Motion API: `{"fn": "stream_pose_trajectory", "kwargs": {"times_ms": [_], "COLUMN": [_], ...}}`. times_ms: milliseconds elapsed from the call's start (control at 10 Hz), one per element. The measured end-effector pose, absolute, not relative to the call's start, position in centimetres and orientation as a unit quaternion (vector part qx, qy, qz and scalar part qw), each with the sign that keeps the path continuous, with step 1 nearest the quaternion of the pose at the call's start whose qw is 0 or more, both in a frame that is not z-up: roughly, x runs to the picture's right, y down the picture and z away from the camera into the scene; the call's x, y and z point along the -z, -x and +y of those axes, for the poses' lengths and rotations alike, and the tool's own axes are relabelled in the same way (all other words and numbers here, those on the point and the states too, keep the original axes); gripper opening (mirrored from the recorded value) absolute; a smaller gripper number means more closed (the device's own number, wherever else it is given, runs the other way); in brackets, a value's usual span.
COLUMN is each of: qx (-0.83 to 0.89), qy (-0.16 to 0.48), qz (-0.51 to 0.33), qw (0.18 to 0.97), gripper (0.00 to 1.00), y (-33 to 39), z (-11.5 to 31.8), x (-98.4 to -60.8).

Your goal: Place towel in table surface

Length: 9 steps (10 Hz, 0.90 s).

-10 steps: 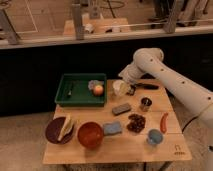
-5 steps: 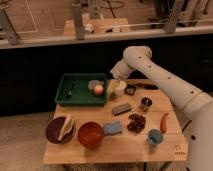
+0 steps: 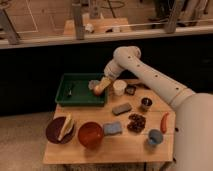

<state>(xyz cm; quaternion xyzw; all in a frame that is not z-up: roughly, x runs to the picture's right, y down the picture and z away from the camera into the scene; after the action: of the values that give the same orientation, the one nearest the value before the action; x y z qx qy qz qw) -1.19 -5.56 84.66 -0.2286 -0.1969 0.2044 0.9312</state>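
Note:
The towel (image 3: 93,83), a small pale grey lump, lies at the right end of the green tray (image 3: 66,84), beside an orange-red apple (image 3: 97,90) that the hand partly hides. My gripper (image 3: 101,87) reaches down from the right, its jaws open, over that end of the tray. I cannot tell whether it touches the towel or the apple, or how far above them it is. The wooden table surface (image 3: 125,150) spreads out in front of the tray.
A white cup (image 3: 119,87), a dark grey block (image 3: 121,108) and a dark cup (image 3: 146,103) stand right of the tray. Nearer the front are a blue sponge (image 3: 112,128), a red bowl (image 3: 91,134), a dark plate (image 3: 54,131) and a blue cup (image 3: 155,137).
The arm has swung left from above the white cup to the right end of the tray, where the towel and apple lie.

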Motion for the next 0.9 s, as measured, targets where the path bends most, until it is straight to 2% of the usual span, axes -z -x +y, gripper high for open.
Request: {"fn": "stream_pose_trajectory", "kwargs": {"times_ms": [300,900], "qx": [-0.248,-0.248], "qy": [0.219,0.217], "qz": [-0.212,-0.215], "qw": [0.92,0.919], "gripper": [0.8,0.8], "y": [2.3,2.2], "z": [-6.0,-6.0], "x": [-86.9,-87.1]}}
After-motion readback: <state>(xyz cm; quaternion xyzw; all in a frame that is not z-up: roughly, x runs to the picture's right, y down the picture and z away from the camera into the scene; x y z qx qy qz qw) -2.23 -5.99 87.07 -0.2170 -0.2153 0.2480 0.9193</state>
